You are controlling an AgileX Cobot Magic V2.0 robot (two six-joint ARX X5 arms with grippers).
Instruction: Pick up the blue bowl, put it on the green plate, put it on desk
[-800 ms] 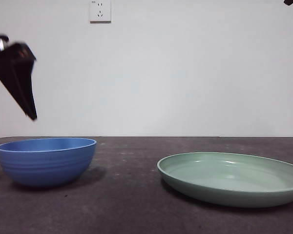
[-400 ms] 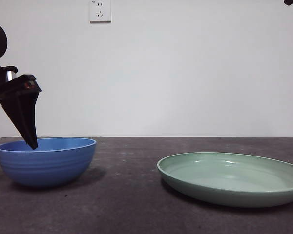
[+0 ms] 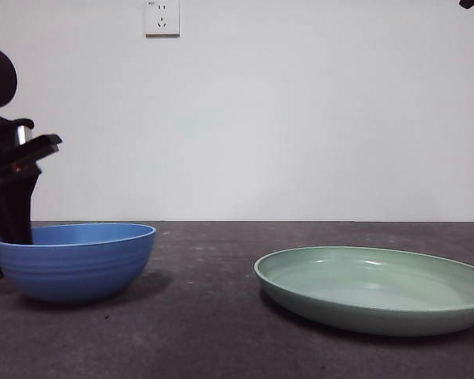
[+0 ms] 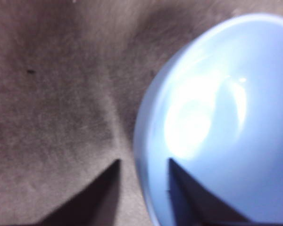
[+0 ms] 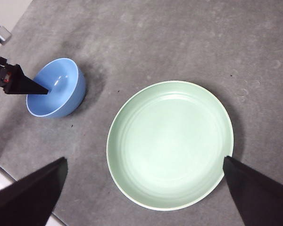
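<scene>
Left tool (image 4: 142, 162) straddles blue bowl (image 3: 75, 260) rim, jaws apart.

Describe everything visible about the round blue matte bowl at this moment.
The round blue matte bowl stands upright on the dark speckled desk, apart from the pale green plate. Faint horizontal ridges ring its outside; its inside looks smooth and holds nothing but a jaw. The left gripper straddles its rim, open, one jaw inside and one outside. Whether the jaws touch the wall cannot be told.

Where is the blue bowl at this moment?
In the front view the blue bowl stands on the desk at the left, apart from the green plate; the left hand straddles its rim.
</scene>
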